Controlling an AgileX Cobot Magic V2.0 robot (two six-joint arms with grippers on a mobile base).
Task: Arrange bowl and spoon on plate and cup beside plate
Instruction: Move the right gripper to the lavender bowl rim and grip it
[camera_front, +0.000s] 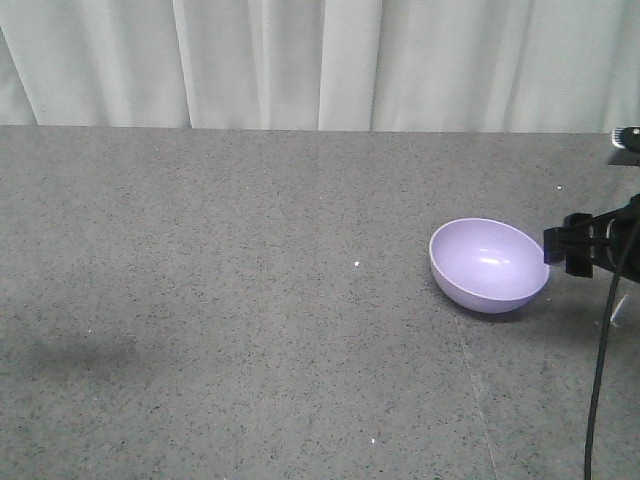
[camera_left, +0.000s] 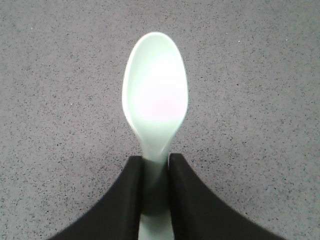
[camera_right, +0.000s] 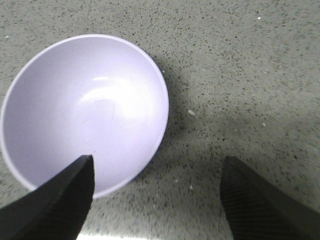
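Observation:
The lavender bowl (camera_front: 488, 264) rests on the grey table at the right and looks tipped toward the camera. My right gripper (camera_front: 549, 247) is at its right rim. In the right wrist view that gripper (camera_right: 156, 162) is open: one finger lies over the inside of the bowl (camera_right: 85, 107), the other over bare table, so the near rim sits between them. The pale mint spoon (camera_left: 155, 82) points away over the tabletop, and my left gripper (camera_left: 156, 158) is shut on its neck. The plate and the cup are out of view.
A speckled grey tabletop (camera_front: 220, 300) fills the front view, ending at a white curtain (camera_front: 320, 60) behind. A black cable (camera_front: 600, 380) hangs down at the right edge beside the right arm.

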